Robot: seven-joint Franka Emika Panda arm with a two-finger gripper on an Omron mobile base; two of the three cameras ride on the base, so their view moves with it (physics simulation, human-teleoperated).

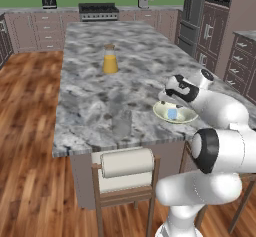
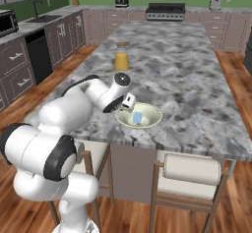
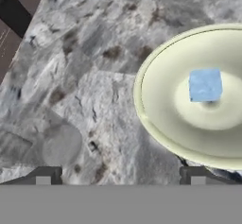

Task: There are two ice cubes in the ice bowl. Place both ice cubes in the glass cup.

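No legible text or labels anywhere.

The arm bent forward over the near edge of the counter, wrist turned down. The gripper (image 3: 120, 176) hung low above the marble with its jaws spread wide and nothing between its fingertips (image 3: 43, 176).

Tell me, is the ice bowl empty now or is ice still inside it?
Not empty. One light-blue ice cube lies near the middle of the ice bowl; no second cube can be seen in it.
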